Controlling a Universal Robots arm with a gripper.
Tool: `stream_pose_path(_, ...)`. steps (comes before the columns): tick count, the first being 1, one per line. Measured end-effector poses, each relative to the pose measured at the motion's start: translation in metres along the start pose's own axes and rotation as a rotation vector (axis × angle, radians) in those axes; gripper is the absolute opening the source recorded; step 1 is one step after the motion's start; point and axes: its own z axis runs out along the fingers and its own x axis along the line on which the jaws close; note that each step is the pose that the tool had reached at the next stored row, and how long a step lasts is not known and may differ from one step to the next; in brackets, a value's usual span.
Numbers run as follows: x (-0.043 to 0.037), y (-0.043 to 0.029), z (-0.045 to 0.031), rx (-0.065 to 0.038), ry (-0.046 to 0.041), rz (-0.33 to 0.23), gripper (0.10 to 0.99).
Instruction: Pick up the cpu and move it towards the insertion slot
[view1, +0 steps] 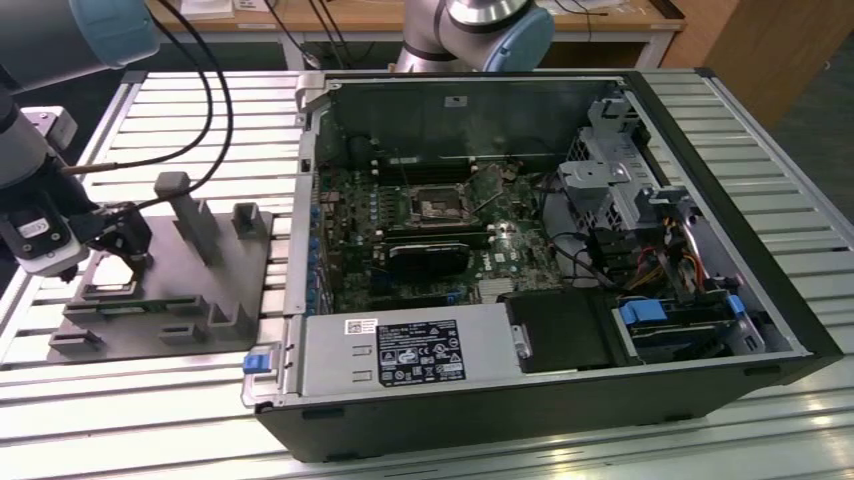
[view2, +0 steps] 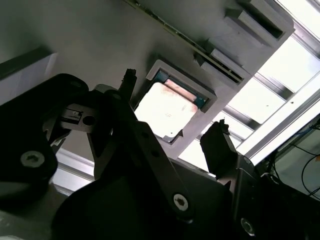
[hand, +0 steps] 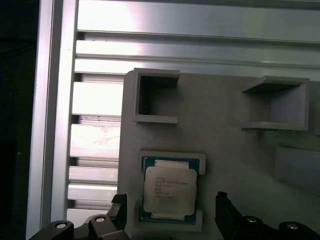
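Silvery cpu (hand: 169, 189) seated in recess of grey fixture (hand: 225, 140) | tool (hand: 169, 196) spread, one finger seen at each side of the cpu, contact not discernible | insertion slot (view1: 438, 207) located well apart, inside computer case (view1: 534, 400) on slatted table (view1: 134, 420).

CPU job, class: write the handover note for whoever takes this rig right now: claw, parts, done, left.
Claw: open, one finger on each side of the flat square silvery-grey cpu, not closed on it.
Cpu: seated in its nest on the grey plastic fixture plate.
Square silver-framed insertion slot: inside the open black computer case.
Done: claw lined up at the cpu.
Left: grasp, lift, carry towards the slot.
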Motion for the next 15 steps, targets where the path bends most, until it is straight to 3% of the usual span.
stream_pose_path(15,0.0002,0.0007,0.0065,0.000,0.0001,0.002,0.796)
